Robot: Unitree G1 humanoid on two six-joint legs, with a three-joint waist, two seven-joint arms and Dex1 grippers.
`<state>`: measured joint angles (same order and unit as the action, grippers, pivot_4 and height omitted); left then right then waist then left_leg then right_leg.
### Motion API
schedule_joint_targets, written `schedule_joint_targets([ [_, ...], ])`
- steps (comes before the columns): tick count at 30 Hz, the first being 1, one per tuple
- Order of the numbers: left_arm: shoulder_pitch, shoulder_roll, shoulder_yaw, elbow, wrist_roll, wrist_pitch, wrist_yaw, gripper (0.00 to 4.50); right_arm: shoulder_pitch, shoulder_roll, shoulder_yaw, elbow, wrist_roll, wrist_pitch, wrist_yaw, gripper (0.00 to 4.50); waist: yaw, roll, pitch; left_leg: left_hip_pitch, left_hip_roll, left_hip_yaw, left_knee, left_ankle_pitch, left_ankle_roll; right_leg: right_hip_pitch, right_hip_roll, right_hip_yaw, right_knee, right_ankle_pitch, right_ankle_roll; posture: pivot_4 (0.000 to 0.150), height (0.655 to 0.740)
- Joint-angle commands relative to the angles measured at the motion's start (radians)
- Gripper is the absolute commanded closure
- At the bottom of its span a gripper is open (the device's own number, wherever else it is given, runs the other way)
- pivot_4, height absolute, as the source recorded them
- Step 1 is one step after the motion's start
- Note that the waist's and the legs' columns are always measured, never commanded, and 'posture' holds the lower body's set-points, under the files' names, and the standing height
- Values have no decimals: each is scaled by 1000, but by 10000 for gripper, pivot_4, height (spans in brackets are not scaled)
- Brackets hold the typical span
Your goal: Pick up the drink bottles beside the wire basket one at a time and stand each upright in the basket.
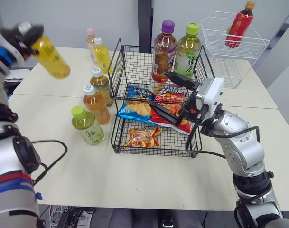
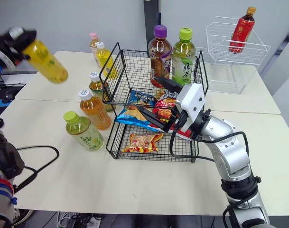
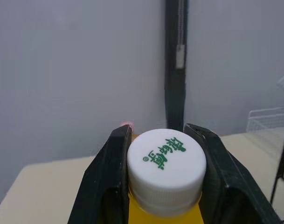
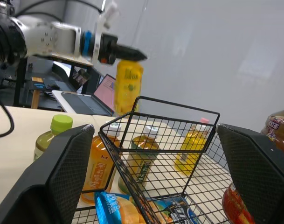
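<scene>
On the table (image 1: 135, 180), a wire basket (image 1: 135, 64) holds two upright bottles (image 1: 163, 52), and five more bottles (image 1: 96, 105) stand just beside its left side. One yellow bottle (image 1: 50, 57) hangs tilted in the air, well left of the basket, with the left jaws clenched on its white cap (image 3: 166, 163). The right jaws are spread empty over the basket.

Snack packets (image 1: 153, 111) in wire basket (image 1: 116, 71); bottles (image 1: 97, 105) left of it

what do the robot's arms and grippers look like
Both arms are silver-grey segments with black joints and black cables; the left arm carries red and blue bands. The right arm ends in a white boxy wrist housing. The left gripper and right gripper each have two black fingers.
</scene>
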<state>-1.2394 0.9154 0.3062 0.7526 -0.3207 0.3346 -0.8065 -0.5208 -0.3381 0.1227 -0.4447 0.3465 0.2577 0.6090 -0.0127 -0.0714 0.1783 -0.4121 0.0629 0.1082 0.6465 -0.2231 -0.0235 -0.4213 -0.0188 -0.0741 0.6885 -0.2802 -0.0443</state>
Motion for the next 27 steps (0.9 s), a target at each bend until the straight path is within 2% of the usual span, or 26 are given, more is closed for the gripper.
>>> schedule_joint_targets([
  [1,-135,-1,-26,-114,-47,94,-37,31233,3,0,-41,-21,-7,-39,-18,0,3,0,0,0,0,0,0,0,0,0,0,0,0,0,0,1500,7400],
  [5,-270,-64,-86,-117,-45,164,-79,31233,12,14,-37,-33,-21,-42,-39,0,6,0,0,1,0,0,1,0,0,0,0,0,2,0,1,1500,7400],
  [10,-349,-149,-149,-109,-37,194,-145,31233,35,12,-40,-60,-35,-39,-64,0,6,1,1,1,0,0,1,0,0,0,0,1,3,-2,3,1500,7400],
  [18,-371,-235,-202,-19,-7,145,-227,31233,71,15,-32,-117,-55,-14,-114,0,-17,5,3,3,0,1,1,1,-2,-1,1,3,8,-1,0,1500,7400],
  [27,-337,-304,-226,29,26,126,-247,31233,96,10,-28,-156,-67,19,-142,0,-17,6,4,3,0,2,1,2,-2,-2,1,4,9,-2,3,1500,7400],
])
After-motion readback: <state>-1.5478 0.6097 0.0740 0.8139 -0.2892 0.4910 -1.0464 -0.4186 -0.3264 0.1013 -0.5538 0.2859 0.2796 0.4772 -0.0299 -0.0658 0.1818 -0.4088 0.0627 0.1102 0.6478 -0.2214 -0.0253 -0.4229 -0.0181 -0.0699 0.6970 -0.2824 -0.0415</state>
